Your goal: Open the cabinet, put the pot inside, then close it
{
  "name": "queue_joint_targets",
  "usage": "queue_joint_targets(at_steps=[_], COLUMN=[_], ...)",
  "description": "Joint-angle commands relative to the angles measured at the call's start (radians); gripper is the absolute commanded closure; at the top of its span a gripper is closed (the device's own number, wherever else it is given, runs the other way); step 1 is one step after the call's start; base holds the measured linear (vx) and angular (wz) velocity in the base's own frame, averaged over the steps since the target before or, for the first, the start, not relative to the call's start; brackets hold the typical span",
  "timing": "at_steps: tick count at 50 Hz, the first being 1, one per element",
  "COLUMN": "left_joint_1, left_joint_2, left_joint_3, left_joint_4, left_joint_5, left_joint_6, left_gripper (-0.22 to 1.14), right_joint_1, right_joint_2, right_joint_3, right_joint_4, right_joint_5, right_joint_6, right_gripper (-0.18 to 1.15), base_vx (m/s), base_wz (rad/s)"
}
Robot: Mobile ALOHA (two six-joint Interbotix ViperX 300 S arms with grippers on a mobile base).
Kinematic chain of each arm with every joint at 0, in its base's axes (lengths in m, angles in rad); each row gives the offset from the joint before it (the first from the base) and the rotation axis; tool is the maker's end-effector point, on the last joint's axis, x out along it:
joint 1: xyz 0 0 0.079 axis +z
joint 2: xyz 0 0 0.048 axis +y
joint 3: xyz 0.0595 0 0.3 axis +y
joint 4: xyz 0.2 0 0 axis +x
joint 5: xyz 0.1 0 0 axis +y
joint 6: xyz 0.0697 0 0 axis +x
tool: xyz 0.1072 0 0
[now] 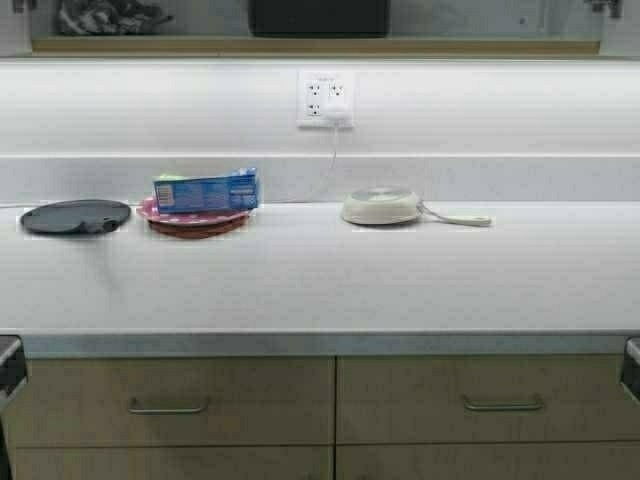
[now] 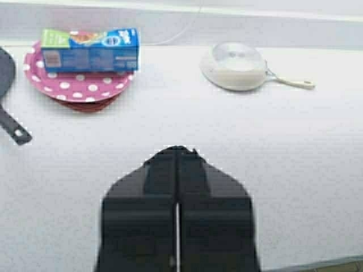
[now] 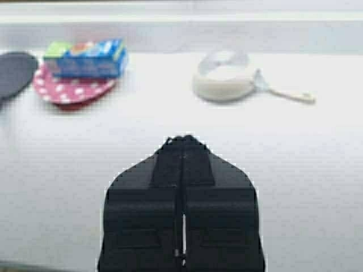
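At the very top of the high view, a wide black straight-sided shape, which I take for the pot [image 1: 318, 16], rests on the tan bottom board of the cabinet [image 1: 320, 46]. Only its lower part shows, and the cabinet doors stand open at the top corners. My left gripper [image 2: 177, 150] is shut and empty, hovering over the near part of the white counter [image 1: 320, 280]. My right gripper [image 3: 183, 139] is also shut and holds nothing above the same counter. Both stay well short of the items along the back wall.
Along the back of the counter lie a flat dark round pan [image 1: 75, 216], a pink dotted plate [image 1: 195, 218] carrying a blue box [image 1: 206, 190], and a small cream pan [image 1: 382, 207]. A wall outlet [image 1: 325, 98] has a cord plugged in. Tan drawers [image 1: 170, 400] sit below.
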Motion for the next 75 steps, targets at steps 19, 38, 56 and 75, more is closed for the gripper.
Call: queue_joint_targets(at_steps=[19, 38, 56, 75], left_joint_1=[0.126, 0.383, 0.600, 0.598], left_joint_2=[-0.089, -0.133, -0.061, 0.235], left_joint_3=[-0.161, -0.357, -0.561, -0.770], left_joint_4=[0.080, 0.118, 0.118, 0.104], left_joint_5=[0.166, 0.273, 0.284, 0.282], left_joint_6=[0.038, 0.041, 0.041, 0.032], left_gripper=[0.88, 0.88, 0.88, 0.88], right_joint_1=[-0.259, -0.489, -0.680, -0.762], right_joint_2=[-0.204, -0.242, 0.006, 0.327], right_joint_3=[-0.021, -0.198, -0.462, -0.732], right_joint_4=[-0.008, -0.026, 0.021, 0.069], right_joint_5=[0.086, 0.201, 0.179, 0.103], right_joint_6=[-0.043, -0.201, -0.209, -0.210], right_gripper=[0.89, 0.90, 0.90, 0.90], base_vx=[-0.24, -0.19, -0.07, -0.03], base_wz=[0.07, 0.06, -0.04, -0.02])
